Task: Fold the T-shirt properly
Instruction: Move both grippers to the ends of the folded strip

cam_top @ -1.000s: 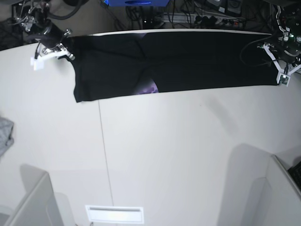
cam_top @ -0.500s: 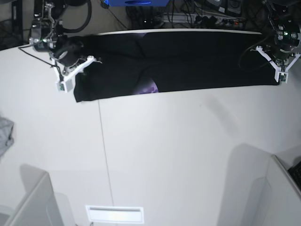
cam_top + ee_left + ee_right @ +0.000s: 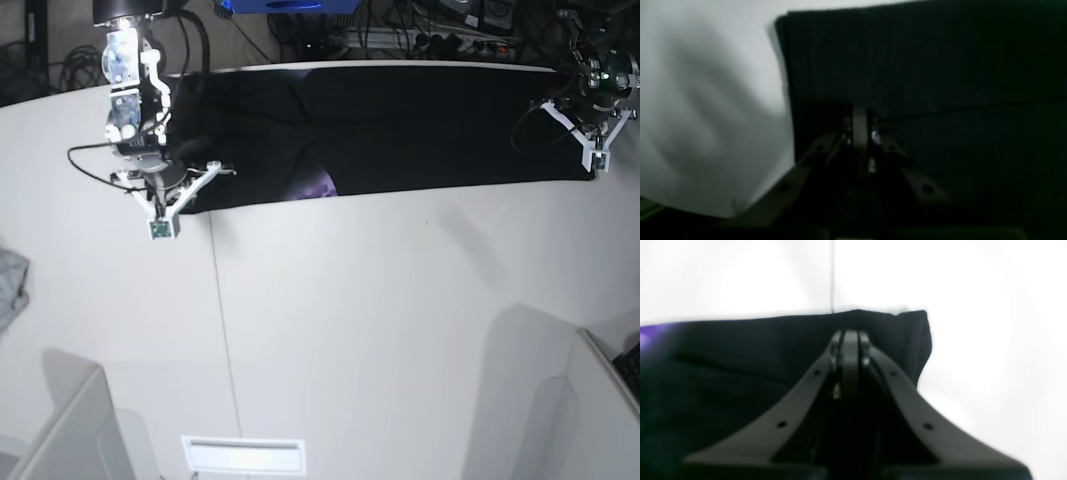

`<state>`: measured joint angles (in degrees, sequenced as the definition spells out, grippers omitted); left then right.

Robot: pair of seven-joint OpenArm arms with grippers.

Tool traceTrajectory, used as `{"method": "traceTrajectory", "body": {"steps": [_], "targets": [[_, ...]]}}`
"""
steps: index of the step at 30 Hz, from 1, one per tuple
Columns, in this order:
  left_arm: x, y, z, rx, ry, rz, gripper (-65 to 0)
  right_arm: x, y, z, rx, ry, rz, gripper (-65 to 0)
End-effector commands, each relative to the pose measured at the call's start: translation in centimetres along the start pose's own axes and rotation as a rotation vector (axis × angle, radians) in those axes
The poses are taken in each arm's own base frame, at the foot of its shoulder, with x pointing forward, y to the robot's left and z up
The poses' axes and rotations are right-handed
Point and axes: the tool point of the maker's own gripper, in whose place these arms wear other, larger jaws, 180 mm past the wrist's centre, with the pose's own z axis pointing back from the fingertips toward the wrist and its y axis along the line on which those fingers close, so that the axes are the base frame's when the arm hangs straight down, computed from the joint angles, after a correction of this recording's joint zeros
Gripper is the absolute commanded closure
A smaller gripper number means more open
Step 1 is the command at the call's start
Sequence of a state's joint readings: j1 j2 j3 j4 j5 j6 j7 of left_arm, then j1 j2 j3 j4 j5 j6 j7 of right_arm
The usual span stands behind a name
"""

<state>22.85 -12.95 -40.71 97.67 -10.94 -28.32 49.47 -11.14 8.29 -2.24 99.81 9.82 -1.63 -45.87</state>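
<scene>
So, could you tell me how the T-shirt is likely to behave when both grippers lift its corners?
The T-shirt lies flat, with a rumpled corner at the right gripper, so it is probably floppy. Lifted there and by the left gripper, its middle would likely sag.

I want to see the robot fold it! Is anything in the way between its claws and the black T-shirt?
No, nothing visible is in the way. The left gripper and the right gripper are both shut, each right at an end of the T-shirt. The white table in front of it is bare; a small grey cloth lies far off at the edge.
</scene>
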Motion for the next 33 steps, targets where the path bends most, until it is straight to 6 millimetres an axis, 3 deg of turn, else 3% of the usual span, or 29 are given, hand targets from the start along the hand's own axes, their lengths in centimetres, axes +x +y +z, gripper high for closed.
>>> {"method": "traceTrajectory", "body": {"steps": [1,10,15,19,22,25,29,33], "targets": [[0.4,0.8,0.3,0.02,-0.014,-0.002,0.0,1.6,-0.5,-0.1,-0.013,-0.041,0.005,0.0],[-2.2,0.9,-1.1,0.002,0.059,0.038,0.0,2.1,-2.7,-1.1,-0.058,-0.071,0.006,0.0],[-2.2,0.9,-1.2,0.002,0.059,0.04,0.0,2.2,-6.2,-1.2,-0.129,-0.068,-0.066,0.0],[-2.0,0.9,-1.1,0.003,0.054,0.038,0.0,0.6,-6.8,-2.5,-0.138,-0.011,-0.079,0.0],[-1.9,1.1,-1.1,0.005,0.052,0.037,0.0,0.7,-6.8,-2.5,-0.139,-0.013,-0.08,0.0],[-0.4,1.3,-0.1,0.023,0.008,0.012,0.0,2.9,-7.0,-1.0,-0.146,-0.084,-0.081,0.0],[2.1,1.7,1.7,0.056,-0.067,-0.028,0.0,5.2,-6.9,2.6,-0.153,-0.169,-0.077,0.0],[2.3,2.1,2.1,0.07,-0.075,-0.022,0.0,4.0,-3.4,4.9,-0.082,-0.128,-0.033,0.0]]}}
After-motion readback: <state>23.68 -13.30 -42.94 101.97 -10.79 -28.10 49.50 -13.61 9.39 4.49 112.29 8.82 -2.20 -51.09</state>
